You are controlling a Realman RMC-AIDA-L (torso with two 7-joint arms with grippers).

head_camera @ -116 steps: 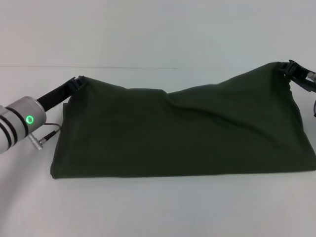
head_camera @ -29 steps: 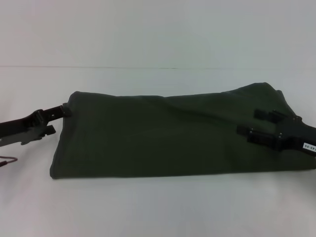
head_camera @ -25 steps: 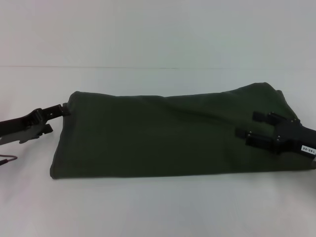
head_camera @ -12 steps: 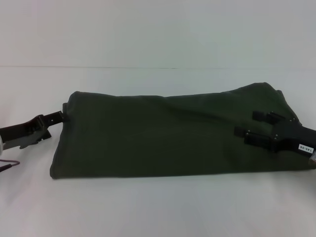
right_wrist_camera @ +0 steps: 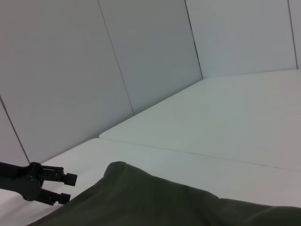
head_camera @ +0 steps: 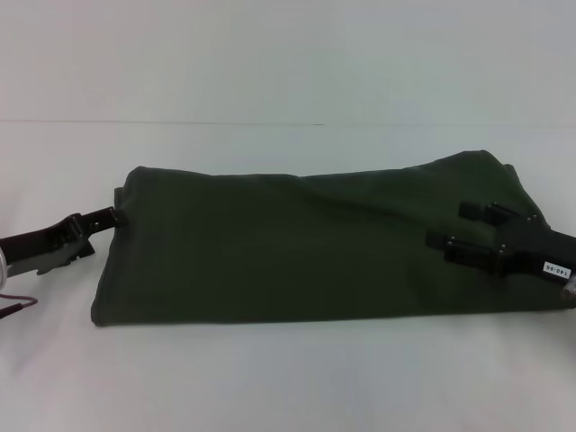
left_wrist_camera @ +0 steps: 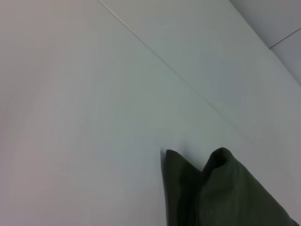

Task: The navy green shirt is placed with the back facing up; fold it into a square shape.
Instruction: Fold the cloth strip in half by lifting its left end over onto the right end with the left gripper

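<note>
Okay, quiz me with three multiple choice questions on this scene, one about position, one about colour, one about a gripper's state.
1. The left gripper sits where?
A. at the shirt's left edge
B. on its middle
C. beyond its far edge

2. The folded cotton shirt is what colour?
A. red
B. dark olive green
C. yellow

3. The right gripper's fingers are:
A. spread open above the shirt
B. clamped on a cup
C. out of sight

Answers: 1 A, its tip meets that edge; 2 B, the cloth is dark green throughout; 3 A, two separate fingers show over the fabric.
</note>
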